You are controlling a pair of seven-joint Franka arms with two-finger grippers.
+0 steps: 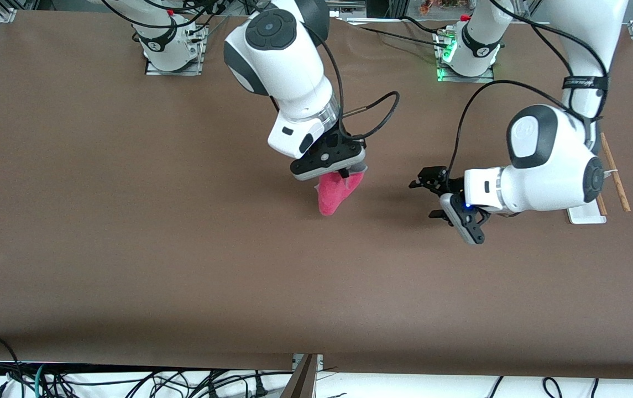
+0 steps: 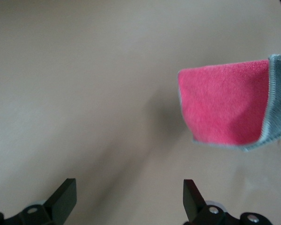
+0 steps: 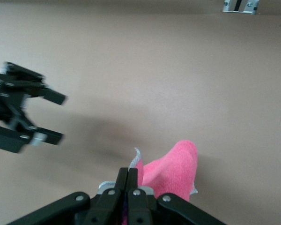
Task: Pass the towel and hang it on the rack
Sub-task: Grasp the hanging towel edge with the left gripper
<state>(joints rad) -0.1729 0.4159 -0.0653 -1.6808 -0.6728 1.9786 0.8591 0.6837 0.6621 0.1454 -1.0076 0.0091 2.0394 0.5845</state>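
**Right pincer clenched on towel, left pincer released**

Right gripper (image 1: 344,174) is up over the middle of the table (image 1: 128,232), fingers pinched tight on the top of the towel (image 1: 335,193). Towel hangs free below my fingers, pink-red with a grey edge strip, clear of the tabletop. Left gripper (image 1: 432,199) sits just beside it toward the left arm's end, turned sideways to face the towel, fingers (image 2: 63,199) spread wide, holding nothing, not touching the cloth. Rack (image 1: 612,174) stands near the table edge at the left arm's end, mostly hidden by my left arm; rods bare.
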